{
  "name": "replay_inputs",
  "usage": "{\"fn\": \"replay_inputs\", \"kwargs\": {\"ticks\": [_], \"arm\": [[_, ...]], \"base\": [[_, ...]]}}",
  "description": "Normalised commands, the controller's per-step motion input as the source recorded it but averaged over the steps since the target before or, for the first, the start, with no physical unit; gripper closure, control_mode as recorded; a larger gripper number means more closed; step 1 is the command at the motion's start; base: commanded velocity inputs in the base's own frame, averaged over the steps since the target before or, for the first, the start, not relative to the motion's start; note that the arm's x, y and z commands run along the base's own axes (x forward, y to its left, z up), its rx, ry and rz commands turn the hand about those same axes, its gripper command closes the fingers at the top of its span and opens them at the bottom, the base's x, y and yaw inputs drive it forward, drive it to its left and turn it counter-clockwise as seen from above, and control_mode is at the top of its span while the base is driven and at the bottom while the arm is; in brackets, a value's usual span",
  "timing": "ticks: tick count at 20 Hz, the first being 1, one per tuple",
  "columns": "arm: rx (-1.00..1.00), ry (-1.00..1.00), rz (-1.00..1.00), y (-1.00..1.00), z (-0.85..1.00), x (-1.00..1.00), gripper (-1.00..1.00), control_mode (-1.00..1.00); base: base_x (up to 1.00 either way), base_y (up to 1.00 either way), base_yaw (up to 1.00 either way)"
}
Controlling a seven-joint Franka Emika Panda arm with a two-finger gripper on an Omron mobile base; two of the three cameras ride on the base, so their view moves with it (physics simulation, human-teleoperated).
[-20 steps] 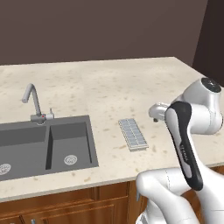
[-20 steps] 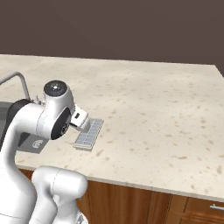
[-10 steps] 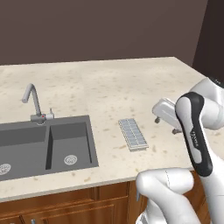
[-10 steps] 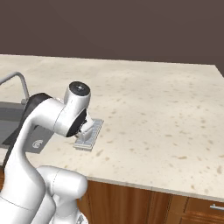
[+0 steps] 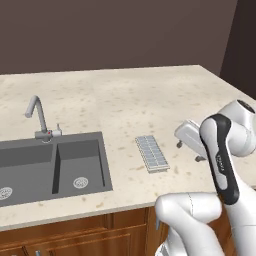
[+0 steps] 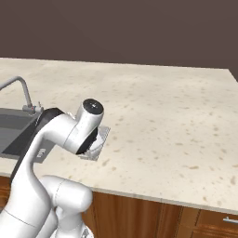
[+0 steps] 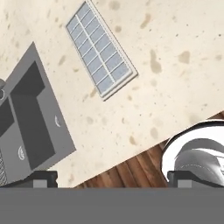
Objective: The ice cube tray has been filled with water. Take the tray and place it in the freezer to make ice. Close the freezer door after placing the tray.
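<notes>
The ice cube tray lies flat on the speckled beige counter, just right of the sink, its grid of small cells facing up. In the hand view the ice cube tray sits up and left of centre. My gripper hangs above the counter to the tray's right, open, with nothing between its fingertips. From the right base view my arm covers most of the tray, leaving one corner of the ice cube tray visible. The freezer and its door are out of view.
A dark double sink with a grey faucet takes up the counter's left part. The sink also appears in the hand view. The counter's front edge runs above wooden cabinet fronts. A dark wall stands behind.
My arm has swung right and forward, its wrist now in front of the tray in the right base view. The hand shifted slightly right and lower. The tray has not moved.
</notes>
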Motion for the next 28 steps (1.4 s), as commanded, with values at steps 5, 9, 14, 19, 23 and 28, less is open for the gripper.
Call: {"fn": "replay_inputs", "kwargs": {"ticks": [5, 9, 14, 19, 23, 28], "arm": [[0.01, -0.09, -0.07, 0.00, -0.39, 0.00, -1.00, -1.00], [0.03, 0.00, -0.01, -0.12, -0.10, 0.00, -1.00, -1.00], [0.06, 0.00, 0.00, -0.23, -0.15, 0.08, -1.00, -1.00], [0.03, 0.01, 0.00, -0.09, -0.21, 0.31, -1.00, -1.00], [0.00, 0.00, 0.00, 0.00, -0.27, 0.42, -1.00, -1.00], [0.00, 0.00, 0.00, 0.00, -0.25, 0.38, -1.00, -1.00]], "base": [[0.00, 0.00, 0.00], [0.00, 0.00, 0.00], [0.00, 0.00, 0.00], [0.00, 0.00, 0.00], [0.00, 0.00, 0.00], [0.00, 0.00, 0.00]]}}
